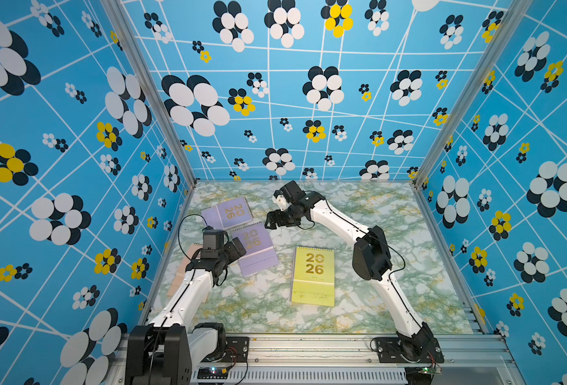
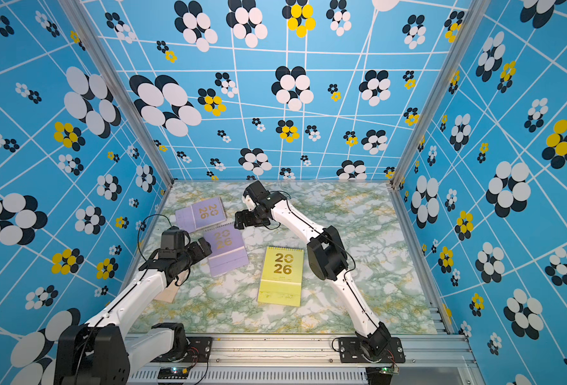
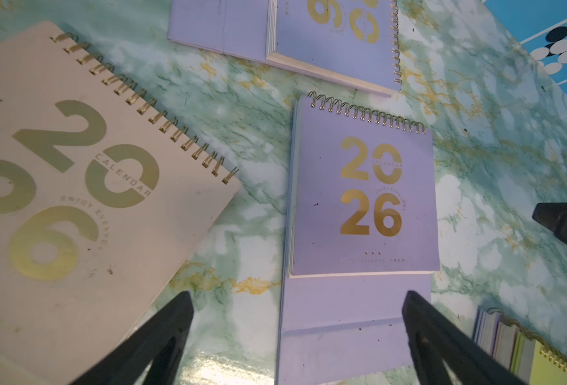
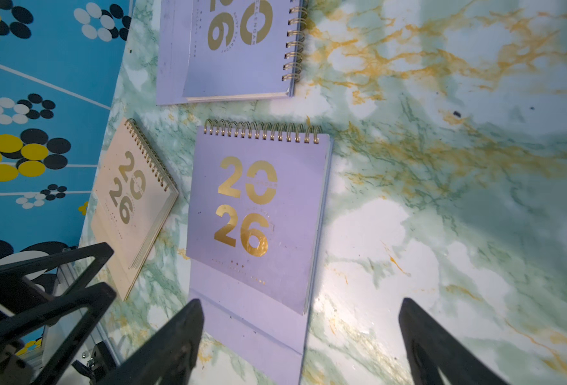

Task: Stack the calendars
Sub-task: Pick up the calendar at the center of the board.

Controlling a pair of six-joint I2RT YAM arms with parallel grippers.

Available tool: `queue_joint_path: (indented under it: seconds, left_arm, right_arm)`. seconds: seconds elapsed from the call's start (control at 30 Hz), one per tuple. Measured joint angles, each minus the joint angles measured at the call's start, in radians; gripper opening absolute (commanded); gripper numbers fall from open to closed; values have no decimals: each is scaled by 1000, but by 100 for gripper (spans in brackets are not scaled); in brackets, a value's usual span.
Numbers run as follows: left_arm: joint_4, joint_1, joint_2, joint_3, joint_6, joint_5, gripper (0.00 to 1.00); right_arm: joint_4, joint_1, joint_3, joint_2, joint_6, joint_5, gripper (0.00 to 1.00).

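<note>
— Left of centre in both top views, my left gripper (image 1: pixel 237 249) and right gripper (image 1: pixel 273 222) hang over the same lavender calendar (image 1: pixel 255 250). Neither touches it.
— Which step are you on?
— Reaching for the next one, I'd say. The yellow calendar (image 1: pixel 313 276) at lower centre seems to top the pile: at the lower right of the left wrist view, other page edges show beneath it. Loose on the table (image 1: pixel 358 310) are this lavender one, a second lavender (image 1: pixel 230 210) just above it in the frame, and a peach calendar (image 1: pixel 180 270) at the left edge, half under my left arm.
— Jaws?
— Both pairs wide apart and empty. In each wrist view the lavender's lower flap shows between the tips.
— Next move?
— I'd lower both arms to the lavender calendar together and pinch an edge with each. It lies flat, so a finger must slide under, likely at the flap or the spiral side.
</note>
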Motion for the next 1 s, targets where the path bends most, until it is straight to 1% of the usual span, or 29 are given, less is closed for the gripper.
queue_joint_path:
  seconds: [0.17,0.57,1.0]
  left_arm:
    - [60,0,101,-7,-15,27,99]
    - [161,0,246,7,-19,51,100]
    - [262,0,321,40,-41,86,100]
  right_arm:
    - [-7,6,13,31,0,-17,93]
    - [-19,16,31,72,5,-39,92]
    - [-17,19,35,106,30,-80,92]
